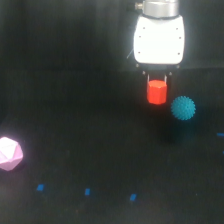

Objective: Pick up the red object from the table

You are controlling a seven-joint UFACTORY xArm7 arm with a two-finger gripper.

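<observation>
Matte red object [156, 92], spiky teal ball [183, 108], matte black table [75, 125].

A teal spiky ball [183, 108] sits toward the counter's right edge in the exterior view. A pale pink faceted polyhedron [9, 153] rests at the left edge. Three blue tape marks [87, 191] line the near edge.

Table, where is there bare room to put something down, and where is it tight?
The table lies bare across its middle, between the pink polyhedron at the exterior view's left edge and the red object. Blue tape marks line the front. It is crowded at the exterior view's right: the gripper holds the red object close beside the teal spiky ball.
</observation>
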